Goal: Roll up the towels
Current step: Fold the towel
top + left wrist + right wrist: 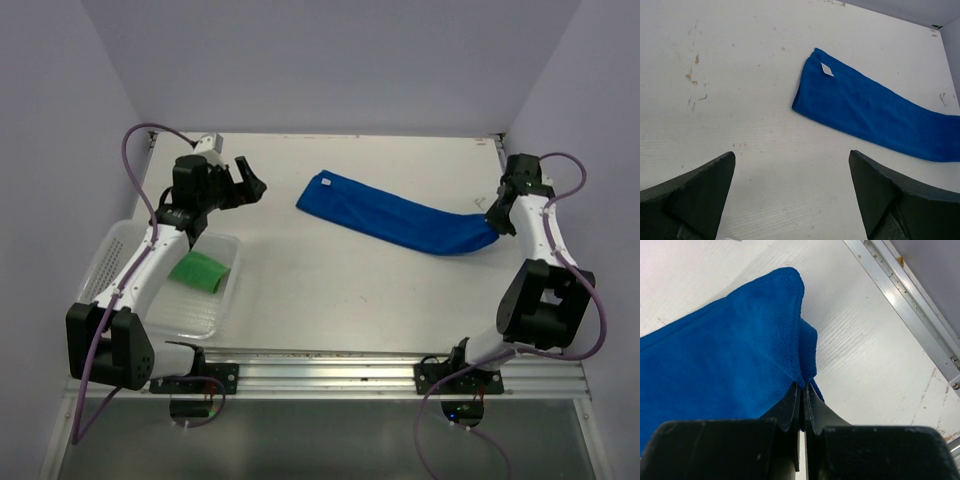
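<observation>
While the right claw [802, 389] pinches one end of the blue towel [390, 215]: the step in hand is judged to be folding that end over toward the tagged end.
Right claw: shut tight on the towel's right corner, cloth bunched between the jaws.
Left claw [792, 200]: wide open, holding nothing, hovering over the bare surface [330, 290] near the towel's tagged end.
Blue towel: a long folded strip lying diagonally across the surface.
Green towel [198, 271]: folded, in the basket [105, 262] at left, beneath the left arm.
Doing it well: turn the pinched edge over onto the strip, low and square to its length. The left claw could pin the tagged end against sliding.
Risk: only a corner is held, so the fold may land skewed.
Right arm pose: elbow folded near its base, forearm reaching to the far right, wrist angled down and inward.
Left arm pose: stretched forward over the basket, wrist tipped toward the towel.
</observation>
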